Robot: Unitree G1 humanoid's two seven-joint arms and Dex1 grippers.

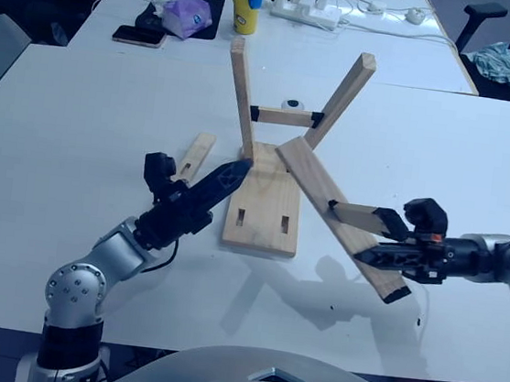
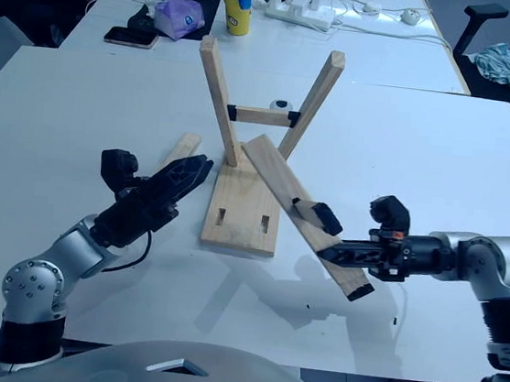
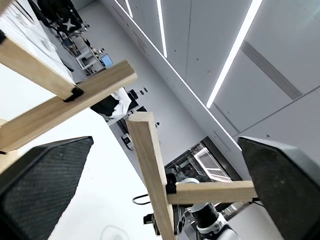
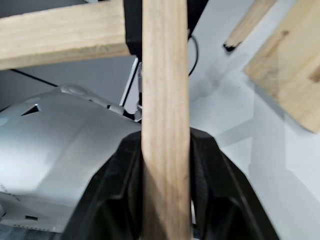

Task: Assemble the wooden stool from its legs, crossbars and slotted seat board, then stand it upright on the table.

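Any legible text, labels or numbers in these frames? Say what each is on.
None legible.
Yellow bottle: printed graphic, too small and blurred to read.
Purple pack: any print is too blurred to read.
Seat board and leg: bare wood, no markings seen.

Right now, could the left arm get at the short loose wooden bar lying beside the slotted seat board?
Probably yes: the open left gripper hovers close beside the short loose wooden bar, with nothing between them.
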